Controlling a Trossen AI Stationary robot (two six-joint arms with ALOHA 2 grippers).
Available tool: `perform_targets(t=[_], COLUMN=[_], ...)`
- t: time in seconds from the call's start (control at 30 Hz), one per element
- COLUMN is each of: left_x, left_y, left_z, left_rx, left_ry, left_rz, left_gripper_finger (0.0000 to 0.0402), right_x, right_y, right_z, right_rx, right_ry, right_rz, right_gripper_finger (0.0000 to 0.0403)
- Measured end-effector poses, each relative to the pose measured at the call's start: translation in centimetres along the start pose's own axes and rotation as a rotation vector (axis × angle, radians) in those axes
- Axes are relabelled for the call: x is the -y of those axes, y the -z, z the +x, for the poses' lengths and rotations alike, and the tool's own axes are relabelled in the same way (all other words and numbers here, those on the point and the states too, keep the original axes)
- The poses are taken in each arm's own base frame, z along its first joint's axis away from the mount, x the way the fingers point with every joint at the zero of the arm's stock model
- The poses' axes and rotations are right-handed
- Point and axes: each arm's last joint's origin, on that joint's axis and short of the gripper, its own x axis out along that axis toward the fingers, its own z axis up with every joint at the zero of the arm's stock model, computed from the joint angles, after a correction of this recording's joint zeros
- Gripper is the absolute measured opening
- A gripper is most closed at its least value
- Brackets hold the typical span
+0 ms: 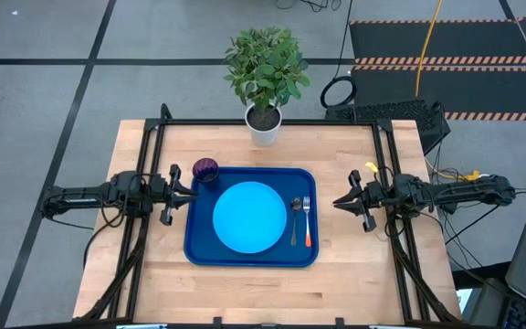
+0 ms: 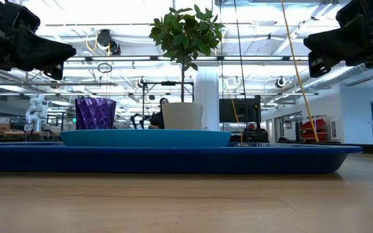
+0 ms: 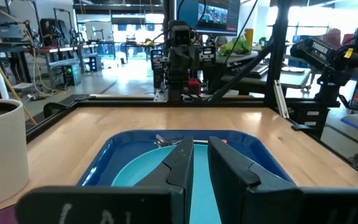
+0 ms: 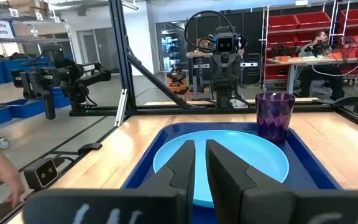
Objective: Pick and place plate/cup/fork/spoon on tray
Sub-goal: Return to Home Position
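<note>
Task looks finished, judging from how things lie. All four pieces sit on the tray (image 1: pixel 199 247): the plate (image 1: pixel 249 217) flat in its middle, the cup (image 1: pixel 206 170) upright in the corner nearest the left pincer, the spoon (image 1: pixel 295 219) and the fork (image 1: pixel 307 220) side by side, close but apparently not touching, in the strip between the plate and the tray edge facing the right pincer. Nothing of the set remains on the bare table (image 1: pixel 354 274). I see no step left except perhaps the arms parking.

Left pincer (image 1: pixel 182 194): hovers just off the tray's edge, beside the cup, fingers drawn nearly together with a thin gap, holding nothing. Right pincer (image 1: pixel 343 202): hovers off the opposite edge, apart from it, the fork and spoon ahead of it; fingers likewise nearly together, empty. Both ride above table height in the low view.

Count: one tray, one plate, one cup, one fork, one spoon. Also one potted plant (image 1: pixel 265 82) at the far table edge, off the tray.
</note>
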Motion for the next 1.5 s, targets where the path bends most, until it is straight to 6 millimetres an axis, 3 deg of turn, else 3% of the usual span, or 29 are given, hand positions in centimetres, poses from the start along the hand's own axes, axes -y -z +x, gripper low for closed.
perform_targets(t=[1.5], left_x=[0.00], left_y=[0.00], left_z=[0.00], left_rx=[0.000], left_ry=[0.000], left_rz=[0.000], left_gripper_finger=[0.0051], right_x=[0.00], right_y=[0.00], right_z=[0.00], right_rx=[0.000], right_ry=[0.000], right_rz=[0.000], right_gripper_finger=[0.0034])
